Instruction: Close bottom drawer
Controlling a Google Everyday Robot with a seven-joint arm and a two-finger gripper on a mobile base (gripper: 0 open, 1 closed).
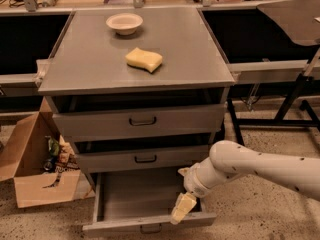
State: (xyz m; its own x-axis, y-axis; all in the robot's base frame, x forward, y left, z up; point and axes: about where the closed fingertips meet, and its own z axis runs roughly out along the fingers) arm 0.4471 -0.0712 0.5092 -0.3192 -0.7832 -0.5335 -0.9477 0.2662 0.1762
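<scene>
The bottom drawer (127, 196) of the grey cabinet is pulled far out, showing a plain grey interior. Its shallow front panel (150, 224) with a small dark loop handle lies at the lower edge of the camera view. My gripper (182, 207) comes in from the right on a white arm and hangs at the drawer's front right corner, over the front panel, with its cream fingers pointing down. The middle drawer (145, 159) and top drawer (142, 121) above it stick out slightly.
A yellow sponge (144, 59) and a white bowl (124, 23) sit on the cabinet top (90, 64). An open cardboard box (35, 166) with clutter stands on the floor to the left. Dark table legs (295, 99) stand to the right.
</scene>
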